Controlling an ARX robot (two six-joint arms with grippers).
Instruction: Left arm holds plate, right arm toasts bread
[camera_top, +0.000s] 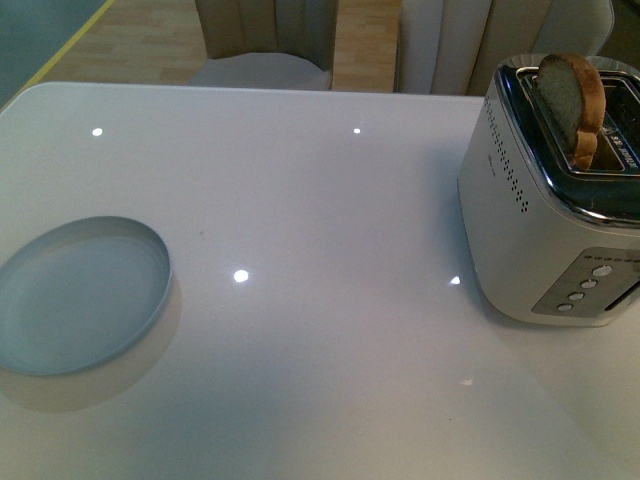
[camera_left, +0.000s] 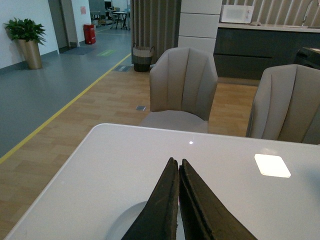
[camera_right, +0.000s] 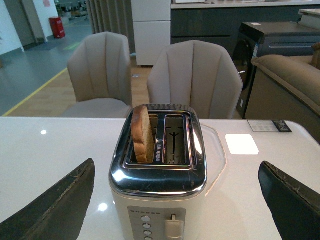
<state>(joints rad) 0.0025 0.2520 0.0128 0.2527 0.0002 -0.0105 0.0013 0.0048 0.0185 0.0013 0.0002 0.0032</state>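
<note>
One slice, the bread (camera_top: 572, 98), stands proud in the toaster (camera_top: 540, 230), upper right. Right gripper (camera_right: 175, 200) gapes empty; left gripper (camera_left: 178, 200) pinched closed, empty. Plate (camera_top: 75, 295) unheld at lower left: a lifted slice may drop.

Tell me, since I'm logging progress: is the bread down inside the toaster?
No: the bread stands upright, mostly above the toaster slot.

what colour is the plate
Pale blue-grey, plain; the plate shows best in the front view.
</note>
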